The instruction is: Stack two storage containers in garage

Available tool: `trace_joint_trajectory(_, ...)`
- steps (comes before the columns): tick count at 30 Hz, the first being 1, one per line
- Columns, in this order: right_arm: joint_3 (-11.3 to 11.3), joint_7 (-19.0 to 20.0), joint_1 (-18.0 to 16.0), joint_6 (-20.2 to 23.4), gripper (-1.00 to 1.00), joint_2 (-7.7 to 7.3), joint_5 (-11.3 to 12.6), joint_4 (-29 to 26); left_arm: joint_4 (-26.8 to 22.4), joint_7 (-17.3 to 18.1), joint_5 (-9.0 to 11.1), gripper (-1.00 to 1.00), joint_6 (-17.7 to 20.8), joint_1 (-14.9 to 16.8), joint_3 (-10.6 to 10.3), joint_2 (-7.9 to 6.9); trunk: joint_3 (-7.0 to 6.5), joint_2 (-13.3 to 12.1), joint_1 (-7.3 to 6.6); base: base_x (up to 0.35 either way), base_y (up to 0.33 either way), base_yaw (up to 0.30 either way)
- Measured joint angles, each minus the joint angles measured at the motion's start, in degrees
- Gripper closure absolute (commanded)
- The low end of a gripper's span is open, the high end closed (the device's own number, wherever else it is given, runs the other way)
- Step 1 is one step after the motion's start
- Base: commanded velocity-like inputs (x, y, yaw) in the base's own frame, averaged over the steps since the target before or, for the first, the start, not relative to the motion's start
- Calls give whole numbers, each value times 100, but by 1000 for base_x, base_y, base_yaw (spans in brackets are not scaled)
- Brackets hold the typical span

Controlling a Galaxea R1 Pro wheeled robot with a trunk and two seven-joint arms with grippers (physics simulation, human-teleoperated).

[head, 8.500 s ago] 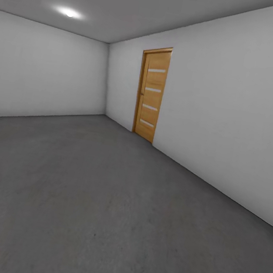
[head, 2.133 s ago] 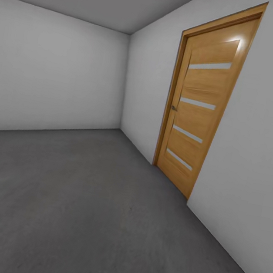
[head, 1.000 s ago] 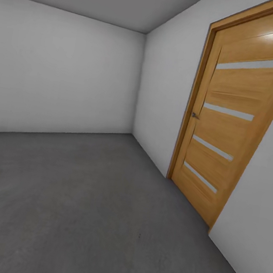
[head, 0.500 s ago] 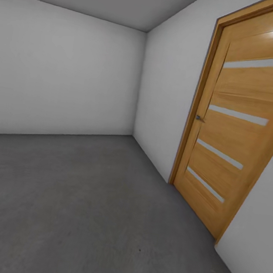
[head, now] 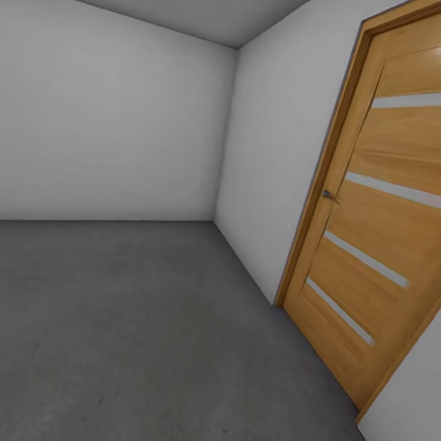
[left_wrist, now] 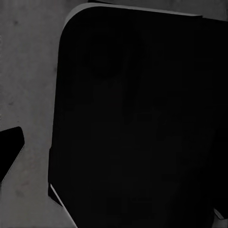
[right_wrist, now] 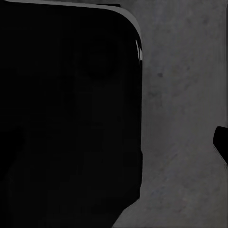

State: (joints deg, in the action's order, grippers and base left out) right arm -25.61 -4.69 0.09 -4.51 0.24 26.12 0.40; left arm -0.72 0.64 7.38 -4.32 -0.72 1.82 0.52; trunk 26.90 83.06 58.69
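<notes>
I am in the garage, a bare room with white walls. Its dark grey, concrete-like floor (head: 124, 333) spreads out ahead of me in the head view. The two storage containers and the living room are out of view. In the left wrist view a large black rounded part of the robot (left_wrist: 137, 118) hangs over the grey floor (left_wrist: 28, 71), and a small black wedge (left_wrist: 9, 154) sits at the frame edge. The right wrist view is alike: a black body (right_wrist: 66, 114), grey floor (right_wrist: 185, 95) and a small dark wedge (right_wrist: 221, 142). Whether either gripper is open or shut cannot be told.
A light-wood door (head: 390, 226) with pale horizontal strips and a small handle (head: 330, 195) stands shut in the right wall, close by. The back wall (head: 102, 116) meets the right wall at a corner (head: 227, 136) ahead. Open floor lies ahead and to the left.
The camera has travelled forward along the right wall. The door now looks much larger and sits further right in the picture. The ceiling light has passed out of the picture.
</notes>
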Motion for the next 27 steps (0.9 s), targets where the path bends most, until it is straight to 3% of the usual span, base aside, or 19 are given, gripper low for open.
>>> trace_joint_trajectory(27,4,0,0,-9,-100,-2,9,0,0,0,-26,-100,-8,3,-10,9,0,0,0,323,0,0)
